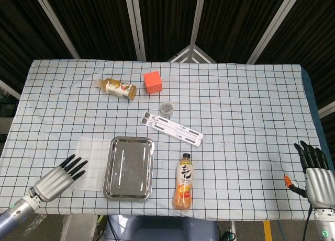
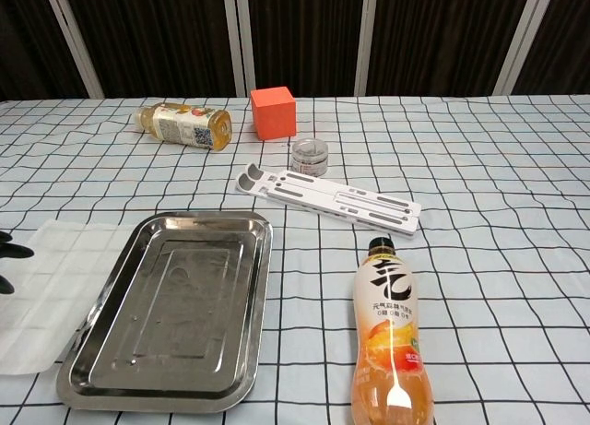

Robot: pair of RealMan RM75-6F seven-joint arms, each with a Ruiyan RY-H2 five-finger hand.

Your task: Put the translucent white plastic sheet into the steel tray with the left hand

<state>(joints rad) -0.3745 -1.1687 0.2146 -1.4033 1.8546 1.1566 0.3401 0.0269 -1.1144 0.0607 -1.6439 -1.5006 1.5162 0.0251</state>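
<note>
The translucent white plastic sheet [image 1: 91, 163] lies flat on the checked tablecloth [image 1: 235, 110], lower left of the head view, its right edge just beside the left rim of the rectangular steel tray [image 1: 109, 168]. In the chest view the sheet [image 2: 51, 291] sits at the left edge of the frame, again flush along the tray [image 2: 247, 347]; whether the two touch or slightly overlap cannot be told. The sheet is outside the tray.

Left hand [image 1: 56, 178]: lower left corner of the head view, grey palm with black fingers spread and pointing up-right toward the sheet. The fingertips [image 1: 78, 164] sit at the sheet's left edge; contact cannot be told. Nothing is held. In the chest view only dark fingertips [image 2: 11, 252] show at the far left edge.

Right hand [image 1: 314, 173]: lower right corner of the head view, over the cloth's right edge, fingers extended upward and apart, holding nothing.

Other items: an orange-drink bottle with a black-lettered white label [image 1: 183, 187] lies just right of the tray. A white slotted plastic bracket [image 1: 171, 128] lies diagonally above it, centre frame. A small clear round jar [image 1: 167, 107] stands just above the bracket. An orange cube [image 1: 153, 82] sits further up, and a yellow tea bottle [image 1: 118, 88] lies on its side to the cube's left.
</note>
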